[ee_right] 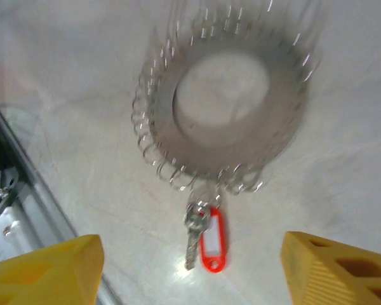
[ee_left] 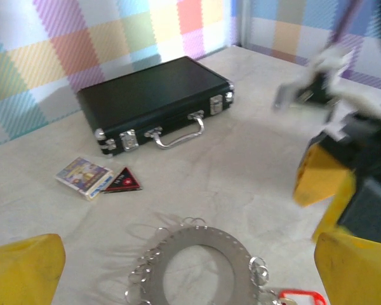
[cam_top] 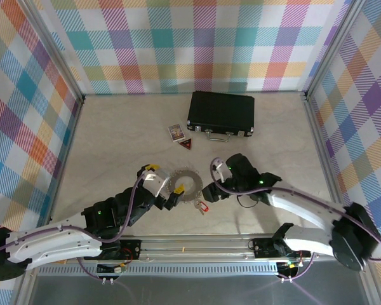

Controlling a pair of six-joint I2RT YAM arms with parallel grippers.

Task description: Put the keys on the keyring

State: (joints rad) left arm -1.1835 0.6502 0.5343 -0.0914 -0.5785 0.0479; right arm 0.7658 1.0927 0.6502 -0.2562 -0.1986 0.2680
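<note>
Surface (cam_top: 114, 140): pale, marbled, walled with checked cloth.

Left tool (cam_top: 164, 185): stood wide. Its yellow fingers (ee_left: 25, 270) straddled the left side of the keyring without touching it. Nothing was held.

Right tool (cam_top: 209, 192): also stood wide, just right of the keyring. In the right wrist view its yellow fingers (ee_right: 47, 270) sat well apart at either side of the key, clear of it. Nothing was held.

Black case (cam_top: 221, 113): lay flat and shut at the far side of the surface, with the handle and latches facing the arms.

Keyring (cam_top: 183, 183): a grey metal disc-like ring fringed with small silvery loops. It lay flat on the surface between the two tools.

Printed card (cam_top: 175, 131): lay just left of the case's near corner.

Dark red triangular tag (cam_top: 187, 144): lay just beside the card, on its near side.

Key (ee_right: 206, 244): silvery blade and head, with a red oval tag beside it. It lay flat at the keyring's near edge, touching the fringe of loops. I could not tell whether it was threaded on.
</note>
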